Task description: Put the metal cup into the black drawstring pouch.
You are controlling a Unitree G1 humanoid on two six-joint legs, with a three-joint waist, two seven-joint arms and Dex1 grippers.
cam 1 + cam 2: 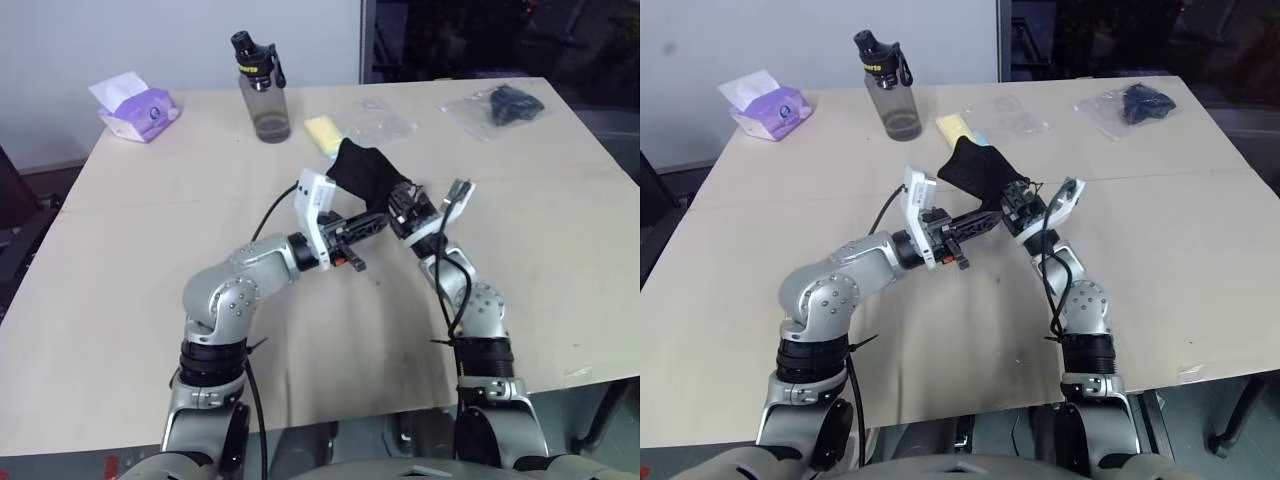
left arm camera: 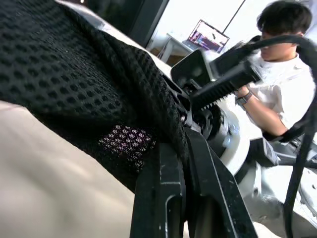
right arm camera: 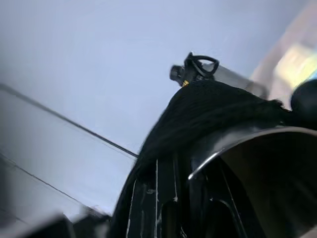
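The black drawstring pouch [image 1: 365,172] hangs above the middle of the table, held up between both grippers. My left gripper [image 1: 384,219] reaches in level from the left and is shut on the pouch's mesh fabric [image 2: 99,99]; its fingertips [image 2: 168,153] pinch the cloth. My right gripper [image 1: 403,203] comes up from the right, tilted upward, and is shut on the pouch's black cloth [image 3: 208,109]. In the right wrist view a shiny curved rim of the metal cup [image 3: 233,141] shows beside the fingers, with the cloth draped over it. In the head views the pouch hides the cup.
At the back of the table [image 1: 150,260] stand a grey bottle with a black cap [image 1: 262,95], a purple tissue pack [image 1: 140,110], a yellow item [image 1: 322,132], clear plastic wrap [image 1: 380,120] and a dark item in a plastic bag [image 1: 500,106]. A person [image 2: 282,84] sits beyond my right arm.
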